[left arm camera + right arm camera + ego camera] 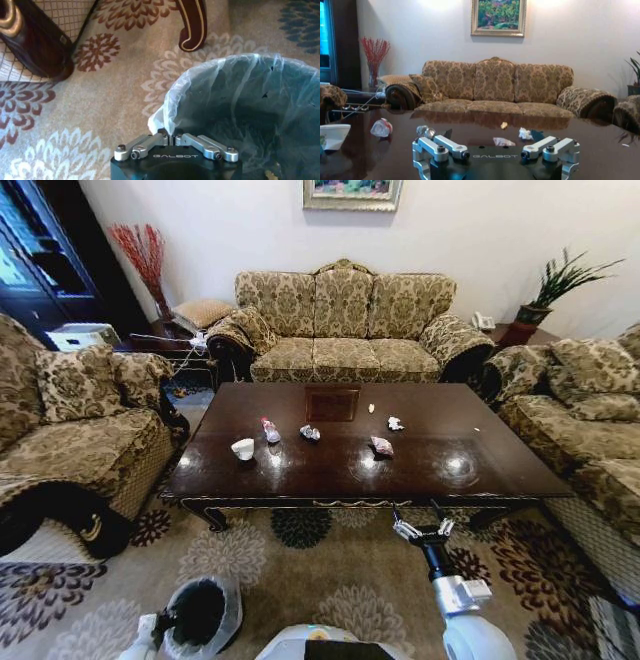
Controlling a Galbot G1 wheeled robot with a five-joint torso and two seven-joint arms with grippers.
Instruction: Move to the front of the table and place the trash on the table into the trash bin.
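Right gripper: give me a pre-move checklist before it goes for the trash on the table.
1. Right gripper open and empty: ok, fingers spread wide at the table's near edge.
2. Trash within view: ok, white cup, pink-labelled bottle, and wrappers lie apart on the table.
3. Left gripper shut on the bin liner: ok.
4. Trash bin upright, mouth open: ok.
5. Bin has room: ok, inside looks nearly empty.

You face a patterned sofa (345, 325) below a framed painting (352, 192); armchairs flank you, red branches (140, 255) stand far left, a potted plant (555, 290) far right, floral carpet (330, 570) underfoot.
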